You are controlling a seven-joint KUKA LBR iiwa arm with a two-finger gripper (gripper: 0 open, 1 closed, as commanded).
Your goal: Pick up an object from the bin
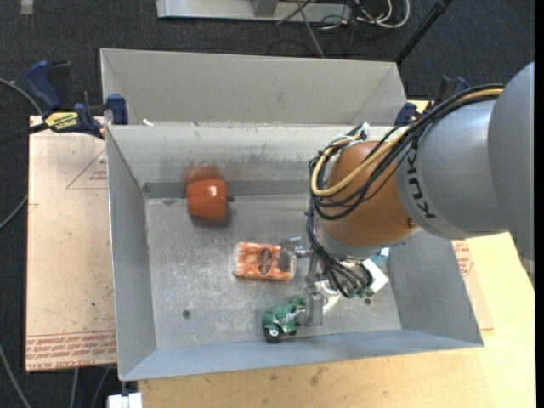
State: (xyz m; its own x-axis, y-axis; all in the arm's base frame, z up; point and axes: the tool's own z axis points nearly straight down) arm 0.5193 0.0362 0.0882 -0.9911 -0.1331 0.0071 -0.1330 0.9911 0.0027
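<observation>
A grey metal bin (127, 253) is seen from above, with its front wall nearest the viewer. Closest to that front wall, a little right of the middle of the floor, a small green toy vehicle (283, 320) with dark wheels is seen lying. The gripper (313, 300) is lowered just beside the toy's right end; whether the two are touching cannot be told, and whether the claw is spread or drawn together cannot be made out. Nothing is shown gripped in it. A little farther back, left of the gripper, a flat orange packet (262, 261) with a dark mark is laid on the floor. To the right, a white thing (376, 276) with a teal edge is partly covered by the wrist. Above it, the rounded orange cover (365, 198) and looped cables are carried on the grey arm (476, 168), which is reached in from the right. Farthest back, well apart from the rest, a red-orange block (206, 199) is set near the rear wall.
</observation>
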